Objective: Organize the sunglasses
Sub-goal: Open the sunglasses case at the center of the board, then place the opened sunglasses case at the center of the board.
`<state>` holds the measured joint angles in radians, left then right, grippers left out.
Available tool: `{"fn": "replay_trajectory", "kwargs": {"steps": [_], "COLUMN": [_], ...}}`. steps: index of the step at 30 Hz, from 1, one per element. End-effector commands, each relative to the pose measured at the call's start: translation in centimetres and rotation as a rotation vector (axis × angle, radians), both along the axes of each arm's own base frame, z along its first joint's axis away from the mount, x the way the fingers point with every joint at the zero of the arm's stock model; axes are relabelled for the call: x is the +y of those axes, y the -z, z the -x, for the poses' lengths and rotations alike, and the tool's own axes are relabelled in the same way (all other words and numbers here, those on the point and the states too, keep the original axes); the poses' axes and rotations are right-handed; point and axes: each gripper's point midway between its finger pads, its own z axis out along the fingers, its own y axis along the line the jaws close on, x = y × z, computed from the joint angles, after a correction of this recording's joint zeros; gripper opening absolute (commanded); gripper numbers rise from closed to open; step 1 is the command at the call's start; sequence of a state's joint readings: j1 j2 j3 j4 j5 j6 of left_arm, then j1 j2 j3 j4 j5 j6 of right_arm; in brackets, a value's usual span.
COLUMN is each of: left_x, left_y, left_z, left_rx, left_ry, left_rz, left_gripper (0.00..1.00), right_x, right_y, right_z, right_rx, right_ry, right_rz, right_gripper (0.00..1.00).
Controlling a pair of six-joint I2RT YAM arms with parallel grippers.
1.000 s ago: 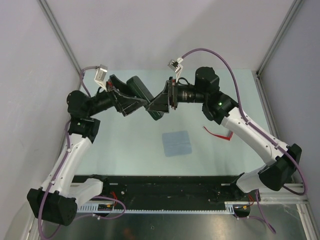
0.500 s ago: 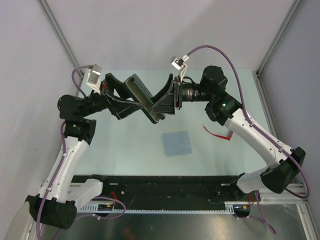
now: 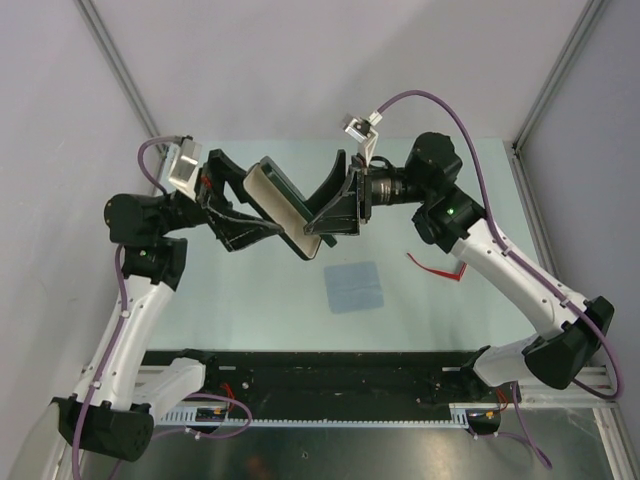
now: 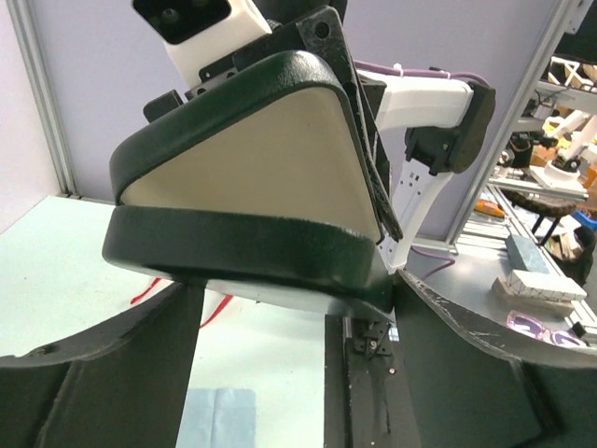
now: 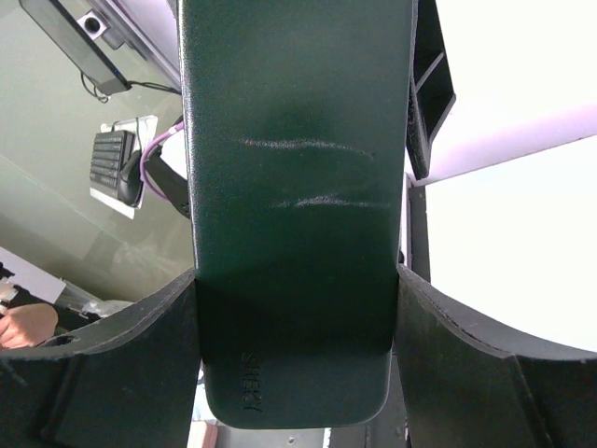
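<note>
top external: an open dark case held up in the air between both arms.
the case [image 3: 282, 198] hangs above the table [image 3: 240, 290] with its lid swung wide, so the cream lining shows. the left gripper [image 3: 266, 210] is clamped on one half; in the left wrist view that shell sits between its fingers [image 4: 93, 383]. the right gripper [image 3: 325, 205] is clamped on the other half, and the right wrist view shows the dark panel wedged between both fingers [image 5: 103, 364]. the sunglasses [image 3: 440, 268] lie on the table beneath the right arm, to the right of the grey-blue cloth [image 3: 354, 287] and apart from it.
</note>
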<state>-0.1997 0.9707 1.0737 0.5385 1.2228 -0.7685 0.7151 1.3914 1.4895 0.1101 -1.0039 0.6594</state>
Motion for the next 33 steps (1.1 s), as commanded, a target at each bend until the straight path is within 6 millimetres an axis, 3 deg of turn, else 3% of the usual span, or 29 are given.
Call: {"fn": "replay_trajectory", "kwargs": {"steps": [1, 13, 16, 17, 18, 23, 29, 32, 33], "left_x": [0.1, 0.0, -0.1, -0.1, 0.0, 0.8, 3.1, 6.5, 8.7], "left_y": [1.2, 2.1, 2.1, 2.0, 1.8, 0.9, 0.3, 1.6, 2.2], "left_z": [2.7, 1.9, 1.2, 0.9, 0.3, -2.3, -6.0, -9.6, -11.4], "left_rx": [-0.197, -0.208, -0.179, -0.171, -0.162, -0.090, 0.005, 0.101, 0.144], "left_ry": [0.144, 0.180, 0.166, 0.150, 0.125, 0.006, -0.171, -0.329, -0.422], "left_rz": [-0.108, -0.138, -0.131, -0.122, -0.113, -0.067, -0.005, 0.022, 0.046], "left_gripper": [0.69, 0.74, 0.82, 0.93, 0.99, 1.00, 1.00, 1.00, 1.00], "right_x": [-1.6, -2.1, -2.1, -2.2, -2.2, -2.6, -3.0, -3.1, -3.0], "right_y": [-3.9, -4.0, -3.7, -3.5, -3.5, -2.8, 0.3, 2.5, 3.6], "right_z": [3.2, 3.4, 2.7, 2.2, 1.9, -0.2, -3.8, -6.8, -7.9], "right_rx": [-0.051, -0.050, -0.046, -0.035, -0.040, -0.030, 0.003, 0.022, 0.038], "right_ry": [-0.064, -0.055, -0.022, 0.004, 0.021, 0.131, 0.295, 0.389, 0.408], "right_rz": [-0.083, -0.075, -0.065, -0.058, -0.056, -0.029, 0.073, 0.128, 0.150], "right_gripper": [0.00, 0.00, 0.00, 0.00, 0.00, 0.00, 0.00, 0.00, 0.00]}}
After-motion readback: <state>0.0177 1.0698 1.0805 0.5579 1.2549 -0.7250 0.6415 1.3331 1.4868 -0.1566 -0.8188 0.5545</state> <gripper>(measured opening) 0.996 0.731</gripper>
